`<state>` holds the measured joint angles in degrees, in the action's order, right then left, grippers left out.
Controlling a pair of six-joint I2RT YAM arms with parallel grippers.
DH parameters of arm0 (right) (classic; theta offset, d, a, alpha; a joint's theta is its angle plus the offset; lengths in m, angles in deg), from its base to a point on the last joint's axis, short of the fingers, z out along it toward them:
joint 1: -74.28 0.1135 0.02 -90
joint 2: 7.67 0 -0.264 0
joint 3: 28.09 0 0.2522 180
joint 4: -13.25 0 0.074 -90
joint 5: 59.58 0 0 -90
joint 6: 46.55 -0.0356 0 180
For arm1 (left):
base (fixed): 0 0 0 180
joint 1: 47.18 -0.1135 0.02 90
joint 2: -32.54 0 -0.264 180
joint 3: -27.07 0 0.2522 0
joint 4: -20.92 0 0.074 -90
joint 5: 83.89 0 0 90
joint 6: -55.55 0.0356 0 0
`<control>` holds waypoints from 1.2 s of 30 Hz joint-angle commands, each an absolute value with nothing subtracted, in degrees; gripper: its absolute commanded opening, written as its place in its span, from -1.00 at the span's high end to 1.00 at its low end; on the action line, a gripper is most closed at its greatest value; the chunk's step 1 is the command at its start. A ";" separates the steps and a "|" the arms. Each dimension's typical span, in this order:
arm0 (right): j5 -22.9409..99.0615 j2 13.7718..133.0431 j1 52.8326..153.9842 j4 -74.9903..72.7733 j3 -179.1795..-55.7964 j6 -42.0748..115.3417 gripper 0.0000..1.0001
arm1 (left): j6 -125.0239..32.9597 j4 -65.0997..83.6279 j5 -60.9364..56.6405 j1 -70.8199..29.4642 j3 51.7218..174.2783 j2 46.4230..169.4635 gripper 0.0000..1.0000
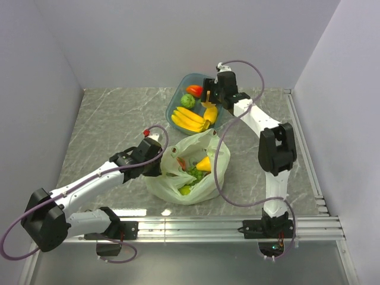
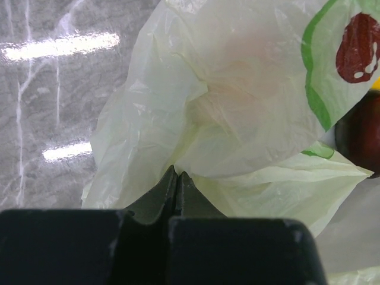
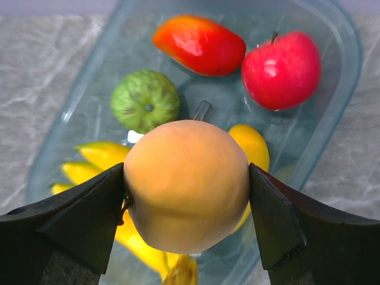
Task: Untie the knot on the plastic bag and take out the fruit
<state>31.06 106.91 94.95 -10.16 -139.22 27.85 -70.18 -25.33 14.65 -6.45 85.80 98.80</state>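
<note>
The pale green plastic bag [image 1: 189,172] lies open in the middle of the table; no knot shows. Inside it I see a yellow-orange piece [image 1: 203,163] and green grapes [image 1: 193,173]. My left gripper [image 1: 159,164] is shut on the bag's left edge; in the left wrist view its jaws [image 2: 176,174] pinch the thin plastic [image 2: 237,89], and a dark purple plum [image 2: 360,133] shows at the right. My right gripper [image 1: 209,96] hovers over the teal bowl [image 1: 176,99], its jaws wide around a peach-orange fruit [image 3: 187,184].
The bowl [image 3: 341,113] holds a banana bunch [image 3: 95,161], a green round fruit [image 3: 144,100], a red apple [image 3: 280,70], a red-orange piece [image 3: 199,44] and a yellow oval fruit [image 3: 254,145]. Walls enclose the table at the left, back and right.
</note>
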 commanded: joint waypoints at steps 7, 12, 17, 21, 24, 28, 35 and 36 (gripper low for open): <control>30.24 112.21 94.67 -11.23 -149.70 27.36 -0.91 | -68.64 -25.45 12.88 -6.57 87.76 100.83 0.99; 32.44 105.98 95.20 -11.58 -145.93 28.50 -0.94 | -68.55 -25.53 13.49 -6.48 87.59 100.39 0.99; 34.63 91.23 99.85 -12.99 -136.18 32.36 -0.65 | -68.47 -27.38 16.92 -6.57 88.29 99.78 0.99; 32.18 81.55 107.05 -17.03 -127.30 35.18 -0.20 | -68.82 -27.56 18.77 -6.66 87.86 98.28 0.99; 33.49 75.22 112.24 -19.05 -121.16 34.14 -0.04 | -69.17 -27.38 19.12 -6.66 87.41 97.84 0.99; 32.54 67.76 118.48 -21.16 -113.85 31.85 0.01 | -70.13 -28.26 20.17 -6.66 87.41 97.49 0.99; 33.67 64.22 126.66 -18.88 -103.12 24.12 0.07 | -73.03 -30.63 20.18 -6.57 87.85 96.00 0.99; 33.58 64.74 127.71 -18.62 -101.81 23.50 0.07 | -73.38 -30.89 19.91 -6.57 87.85 96.08 0.99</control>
<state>33.47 65.32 125.50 -19.54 -103.59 27.22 -71.60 -29.29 19.35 -6.49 85.87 97.42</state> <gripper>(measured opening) 0.468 0.013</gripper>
